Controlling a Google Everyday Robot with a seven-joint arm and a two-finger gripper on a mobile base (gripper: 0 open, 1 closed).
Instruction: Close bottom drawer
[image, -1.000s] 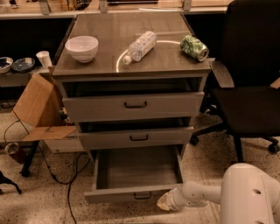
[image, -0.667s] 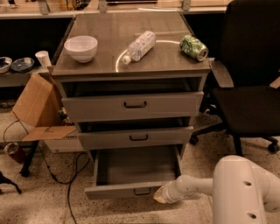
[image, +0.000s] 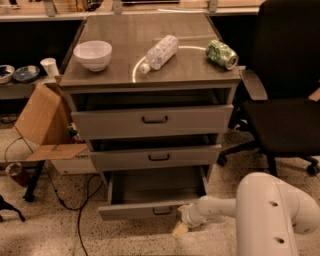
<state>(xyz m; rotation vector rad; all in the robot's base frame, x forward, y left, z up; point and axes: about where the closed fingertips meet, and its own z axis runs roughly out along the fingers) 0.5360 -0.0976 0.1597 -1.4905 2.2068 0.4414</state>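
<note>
The bottom drawer (image: 150, 211) of the grey metal cabinet (image: 155, 75) stands pulled out, a wide shallow grey tray with a small dark bar handle (image: 161, 212) on its front. My white arm reaches in from the lower right. My gripper (image: 182, 225) is low near the floor, right by the drawer front's right end, just right of the handle. The middle drawer (image: 157, 157) and the top drawer (image: 152, 120) stand slightly out.
On the cabinet top lie a white bowl (image: 93, 54), a plastic bottle (image: 159, 52) and a green can (image: 222, 53). A black office chair (image: 285, 100) stands right. A cardboard box (image: 45, 125) and cables (image: 75, 200) lie left on the speckled floor.
My arm has swung left and my gripper has moved toward the bottom drawer's front. The drawer looks pushed in a little compared with before.
</note>
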